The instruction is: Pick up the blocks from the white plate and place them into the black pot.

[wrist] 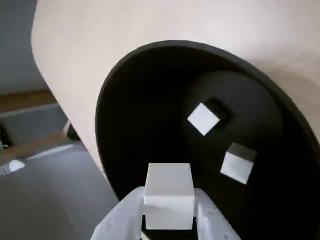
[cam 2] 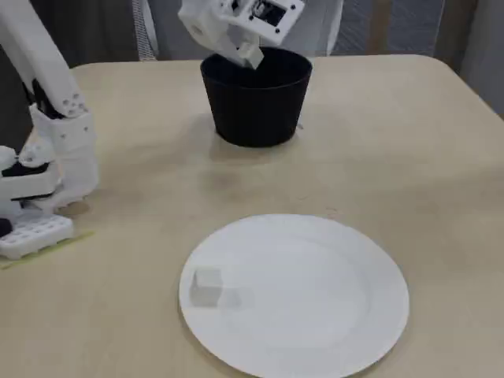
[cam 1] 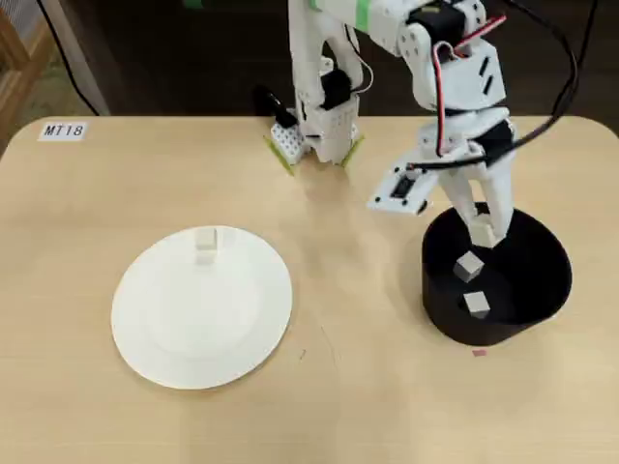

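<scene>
The white two-finger claw (wrist: 169, 222) was seen at the bottom of the wrist view, closed on a small off-white cube block (wrist: 169, 192). The block was squeezed between the two white fingers (wrist: 210, 220), which were opened only as wide as the block itself. In the overhead view the same held block (cam 1: 483, 230) was hung over the open top of the round matte black pot (cam 1: 542, 290), near the pot's far edge. In the fixed view the held block (cam 2: 250, 55) was seen just at the rim of the black pot (cam 2: 256, 110), under the white arm.

Two more off-white cubes were found lying on the dark floor inside the pot. In the wrist view one (wrist: 203, 118) was turned like a diamond and the other (wrist: 237, 164) was just beside it, a little apart. In the overhead view they were seen as one (cam 1: 470, 266) above another (cam 1: 476, 304).

One last off-white cube (cam 1: 205, 239) was left on the large flat round white plate (cam 1: 164, 338), near the plate's edge. In the fixed view this cube (cam 2: 207, 285) was sitting at the left side of the plate (cam 2: 339, 315). The plate and the pot were set well apart on the light wooden table (cam 1: 368, 406)
</scene>
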